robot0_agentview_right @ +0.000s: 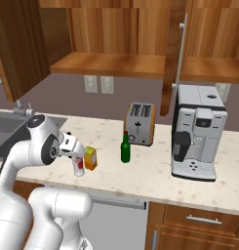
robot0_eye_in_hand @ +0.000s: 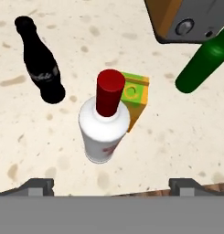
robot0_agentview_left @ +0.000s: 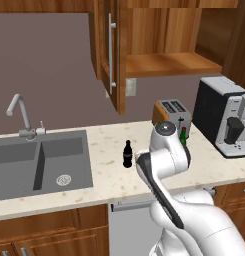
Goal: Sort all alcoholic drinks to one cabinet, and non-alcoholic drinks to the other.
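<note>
Hand view is looking down on the white bottle (robot0_eye_in_hand: 104,123), standing on the counter (robot0_eye_in_hand: 177,141) between my fingers (robot0_eye_in_hand: 111,186), which are spread wide and gripping nothing. I am judging the pickup not yet begun: next I am needing to descend and close around it. Juice carton (robot0_eye_in_hand: 137,97) is touching behind; cola bottle (robot0_eye_in_hand: 40,61) and green bottle (robot0_eye_in_hand: 202,64) are flanking, toaster (robot0_eye_in_hand: 186,18) beyond

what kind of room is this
A rendered home kitchen, most likely: a stone-look counter with a double sink, wooden wall cabinets above, and a toaster beside a coffee machine.
</note>
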